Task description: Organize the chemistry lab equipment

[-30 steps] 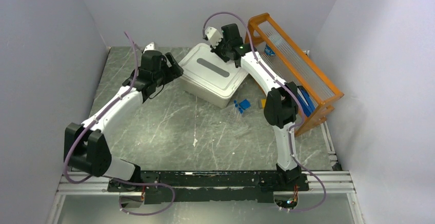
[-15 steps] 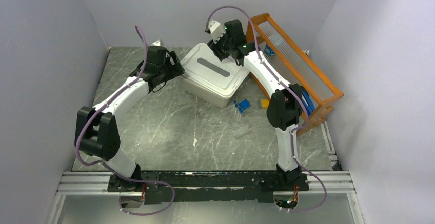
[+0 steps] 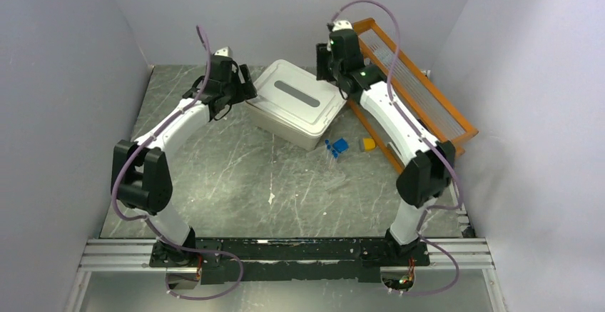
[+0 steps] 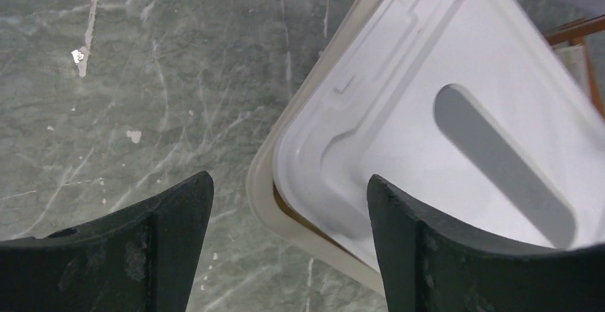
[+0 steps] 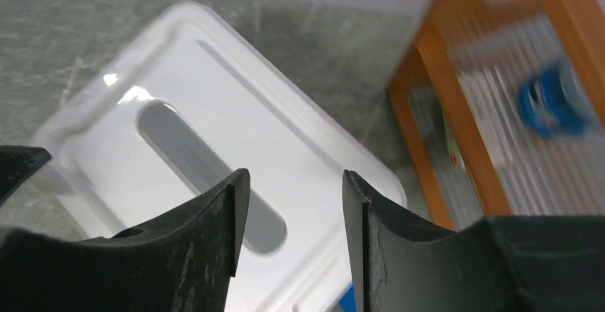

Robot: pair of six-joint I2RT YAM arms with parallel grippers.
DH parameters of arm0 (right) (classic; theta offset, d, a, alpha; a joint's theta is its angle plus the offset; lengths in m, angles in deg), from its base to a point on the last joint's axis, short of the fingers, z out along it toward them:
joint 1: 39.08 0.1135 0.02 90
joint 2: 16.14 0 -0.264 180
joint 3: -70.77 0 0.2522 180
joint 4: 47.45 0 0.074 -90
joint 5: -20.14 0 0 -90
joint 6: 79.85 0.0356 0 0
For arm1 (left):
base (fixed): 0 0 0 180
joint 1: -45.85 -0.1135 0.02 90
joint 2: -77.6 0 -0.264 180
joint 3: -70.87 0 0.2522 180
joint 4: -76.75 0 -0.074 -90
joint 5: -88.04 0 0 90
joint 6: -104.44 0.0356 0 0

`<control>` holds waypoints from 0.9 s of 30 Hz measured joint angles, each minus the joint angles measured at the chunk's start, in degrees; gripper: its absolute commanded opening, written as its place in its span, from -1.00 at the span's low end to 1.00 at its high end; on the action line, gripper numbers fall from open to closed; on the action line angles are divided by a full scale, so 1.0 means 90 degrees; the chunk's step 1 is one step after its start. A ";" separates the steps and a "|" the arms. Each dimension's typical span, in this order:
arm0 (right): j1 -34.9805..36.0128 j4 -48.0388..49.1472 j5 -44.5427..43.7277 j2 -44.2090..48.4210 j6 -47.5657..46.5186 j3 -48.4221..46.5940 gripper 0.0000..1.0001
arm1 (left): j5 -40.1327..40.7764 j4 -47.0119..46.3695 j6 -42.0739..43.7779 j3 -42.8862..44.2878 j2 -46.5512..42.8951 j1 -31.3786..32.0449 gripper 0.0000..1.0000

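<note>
the left gripper (image 4: 285,190) is hovering, fingers wide apart, over a corner of the white lid (image 4: 442,112). the right gripper (image 5: 292,183) is hanging above it, fingers apart and empty. the blue-capped tubes (image 3: 334,146) are lying just beside the tub (image 3: 300,133).

A grey-green worktop (image 3: 235,176) veined with white, like marble, fills the middle of the scene and carries a few small white specks. Plain, pale lavender-grey walls close it in: the back wall (image 3: 285,12) at 12 o'clock, the left wall (image 3: 57,112) at 9 o'clock and the right wall (image 3: 535,112) at 3 o'clock. An aluminium rail (image 3: 114,255) runs along the edge at 6 o'clock. The light is soft and even.
</note>
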 measured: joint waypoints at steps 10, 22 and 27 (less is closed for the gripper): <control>0.0078 -0.0146 -0.0712 0.1100 0.1243 0.2208 -0.06 | 0.0058 0.0175 0.0488 0.0270 0.0520 -0.0019 0.30; 0.0095 -0.0158 -0.0316 0.1035 0.1564 0.2586 -0.09 | 0.0228 0.0272 0.0272 0.0238 0.0447 -0.0075 0.10; 0.0097 -0.0168 -0.0325 0.0906 0.1532 0.2601 -0.06 | 0.0204 0.0364 0.0255 0.0211 0.0393 -0.0085 0.15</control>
